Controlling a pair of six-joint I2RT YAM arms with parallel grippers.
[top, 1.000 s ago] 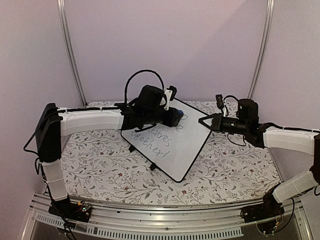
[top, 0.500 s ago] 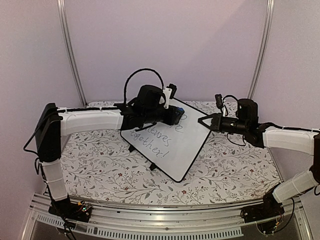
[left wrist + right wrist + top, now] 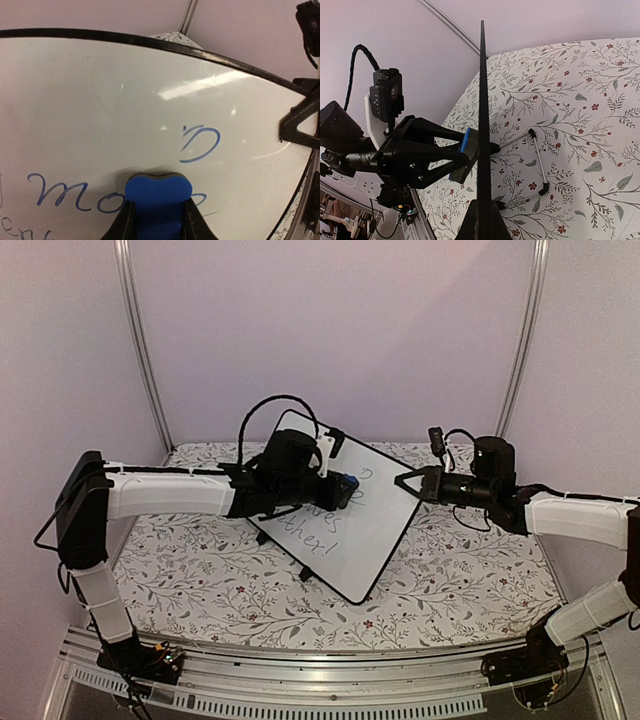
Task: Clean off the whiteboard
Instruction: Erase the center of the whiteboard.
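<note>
The whiteboard [image 3: 378, 532] stands tilted on the table, white with a thin black frame and blue handwriting. My left gripper [image 3: 343, 489] is shut on a small blue eraser [image 3: 158, 196], which presses flat on the whiteboard [image 3: 115, 100], on the word starting "mo" and below a "D" [image 3: 200, 144]. My right gripper [image 3: 406, 485] is shut on the board's right edge. In the right wrist view the board [image 3: 483, 100] shows edge-on, with my right gripper [image 3: 483, 222] clamped on it and the eraser [image 3: 466, 152] against its face.
The board's thin wire stand legs [image 3: 538, 161] rest on the floral tablecloth [image 3: 200, 580] behind it. Purple walls with metal rails [image 3: 140, 340] close in the back and sides. A black cable [image 3: 270, 410] loops above the left wrist.
My left arm has shifted a little to the left with the eraser on the board, and the board's far corner now shows behind the wrist. The right arm has not moved.
</note>
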